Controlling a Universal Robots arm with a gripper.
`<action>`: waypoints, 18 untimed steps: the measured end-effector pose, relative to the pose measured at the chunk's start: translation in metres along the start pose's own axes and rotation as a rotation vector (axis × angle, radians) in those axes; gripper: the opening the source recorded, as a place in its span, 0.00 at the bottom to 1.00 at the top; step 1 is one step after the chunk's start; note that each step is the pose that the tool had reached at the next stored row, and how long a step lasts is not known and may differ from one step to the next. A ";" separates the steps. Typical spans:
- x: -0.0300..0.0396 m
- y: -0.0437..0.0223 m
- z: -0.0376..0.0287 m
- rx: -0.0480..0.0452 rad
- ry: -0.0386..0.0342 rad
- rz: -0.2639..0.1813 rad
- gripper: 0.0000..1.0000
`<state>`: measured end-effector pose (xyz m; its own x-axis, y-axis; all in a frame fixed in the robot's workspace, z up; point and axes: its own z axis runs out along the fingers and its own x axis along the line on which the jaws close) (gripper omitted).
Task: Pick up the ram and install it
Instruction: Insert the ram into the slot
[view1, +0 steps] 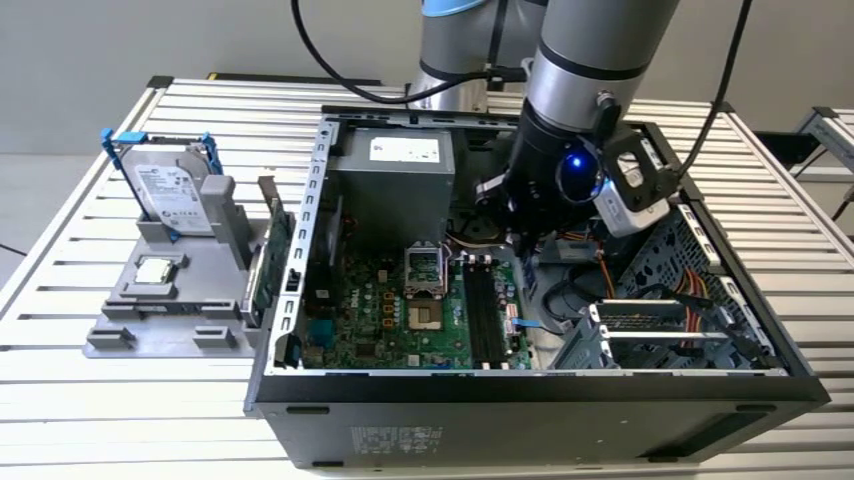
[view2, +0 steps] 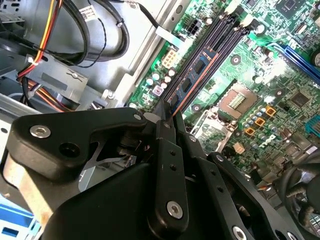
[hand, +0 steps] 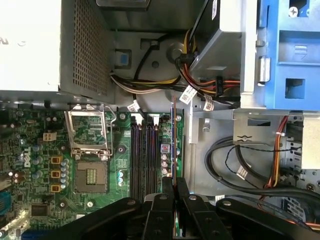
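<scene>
In both wrist views my gripper (hand: 173, 192) (view2: 167, 119) is shut on the middle of the ram (hand: 173, 135) (view2: 197, 70). The ram is a slim dark strip, seen edge-on in the first wrist view and showing its chips in the second. It hangs inside the open computer case, running parallel to the black memory slots (hand: 142, 155) (view1: 483, 315) on the green motherboard, just beside them on the side of the bare metal floor. Whether it touches the board cannot be told. In the exterior view the arm's wrist (view1: 574, 160) reaches down into the case above those slots.
A grey power supply (view1: 400, 170) fills the case's back, with the processor socket (hand: 90, 150) beside the slots. Loose cables (hand: 240, 160) and a blue drive cage (hand: 290, 55) lie on the other side. Outside the case a grey stand holds a hard drive (view1: 174, 195) and an upright green board (view1: 274, 265).
</scene>
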<state>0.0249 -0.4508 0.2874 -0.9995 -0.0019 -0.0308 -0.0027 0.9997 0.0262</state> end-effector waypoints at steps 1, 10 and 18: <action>0.0000 0.0000 0.0002 0.0003 0.0001 0.000 0.00; 0.0002 -0.0002 0.0069 0.0000 -0.0004 0.000 0.00; 0.0005 -0.0004 0.0157 0.0000 -0.0003 0.000 0.00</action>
<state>0.0249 -0.4508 0.2717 -0.9995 -0.0019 -0.0310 -0.0027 0.9997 0.0263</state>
